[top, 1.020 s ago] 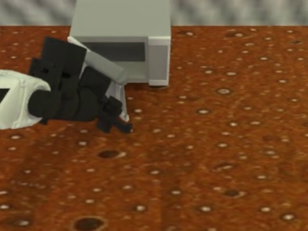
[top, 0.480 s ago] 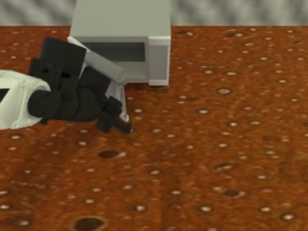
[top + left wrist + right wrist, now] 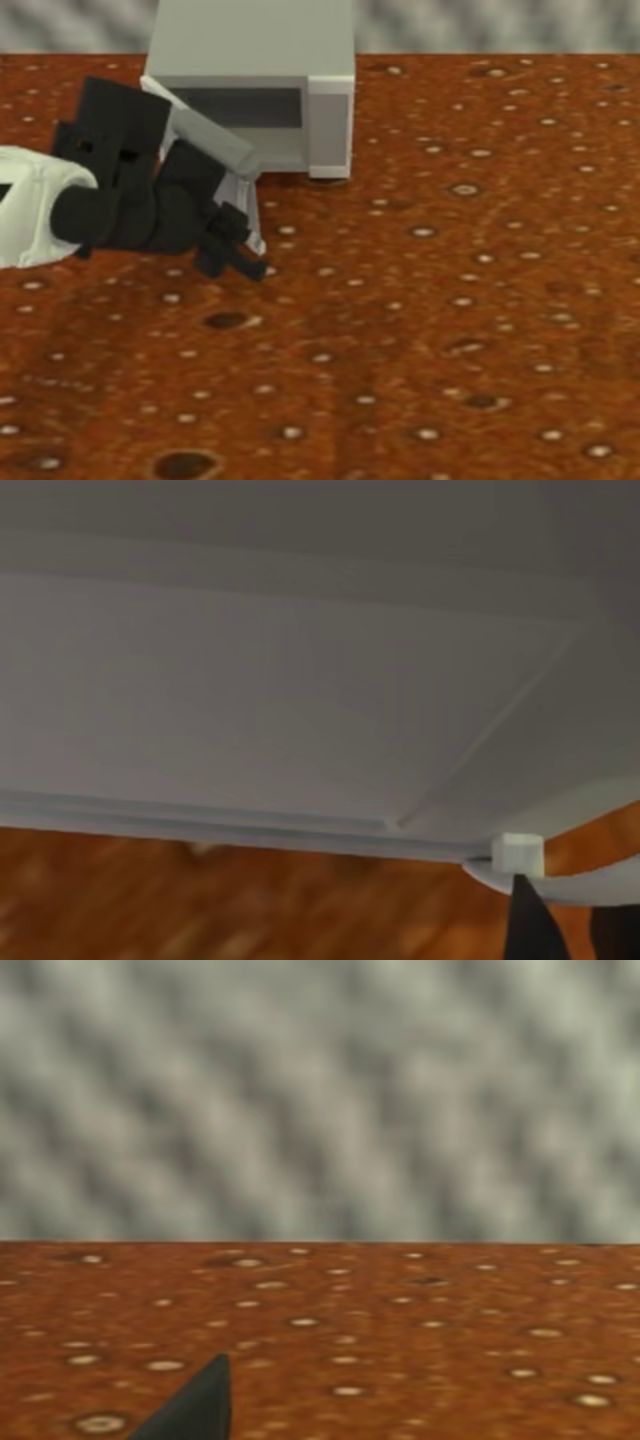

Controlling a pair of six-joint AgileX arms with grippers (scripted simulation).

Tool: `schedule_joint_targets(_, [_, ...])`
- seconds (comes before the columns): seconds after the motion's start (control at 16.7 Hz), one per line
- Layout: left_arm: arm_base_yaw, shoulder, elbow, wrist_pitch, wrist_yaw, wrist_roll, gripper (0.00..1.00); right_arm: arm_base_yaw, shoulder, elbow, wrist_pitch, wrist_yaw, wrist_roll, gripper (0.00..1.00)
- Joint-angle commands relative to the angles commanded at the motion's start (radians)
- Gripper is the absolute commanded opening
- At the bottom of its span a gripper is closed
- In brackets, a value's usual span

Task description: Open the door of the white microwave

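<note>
- My left end effector (image 3: 238, 262) sits low over the table (image 3: 420, 330), at the top view's left, just in front of the microwave (image 3: 255, 60).
- The door (image 3: 212, 140) is swung partly open, hinged at the microwave's left front corner; its free edge angles out toward my end effector.
- The door's lower white edge (image 3: 250, 215) lies just behind and touching the black fingers (image 3: 225, 240), as far as the top view lets me judge.
- I cannot tell whether the left end effector is open or closed: the wrist and door hide the gap between its fingers.
- In the left wrist view the door's flat grey face (image 3: 280, 700) fills most of the frame, tilted, with a small white block (image 3: 518, 852) at its corner right beside a dark fingertip (image 3: 530, 920).
- The cavity (image 3: 245, 108) shows dim grey behind the door; the grey control panel (image 3: 330, 125) is on the far side from my end effector.
- The microwave stands at the table's rear edge, well left of centre.
- My right arm is out of the top view; its wrist view shows one dark fingertip (image 3: 195, 1405) over bare table and the grey wall (image 3: 320, 1090), so I cannot tell its state.
</note>
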Motion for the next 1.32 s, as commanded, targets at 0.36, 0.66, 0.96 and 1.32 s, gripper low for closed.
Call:
schedule_joint_targets(0.36, [0.012,-0.003,-0.005,-0.006,0.013,0.021,0.0,0.0,0.0,0.0,0.0,0.0,0.0,1.0])
schedule_joint_targets(0.66, [0.012,-0.003,-0.005,-0.006,0.013,0.021,0.0,0.0,0.0,0.0,0.0,0.0,0.0,1.0])
schedule_joint_targets(0.96, [0.012,-0.003,-0.005,-0.006,0.013,0.021,0.0,0.0,0.0,0.0,0.0,0.0,0.0,1.0])
schedule_joint_targets(1.32, [0.012,-0.003,-0.005,-0.006,0.013,0.021,0.0,0.0,0.0,0.0,0.0,0.0,0.0,1.0])
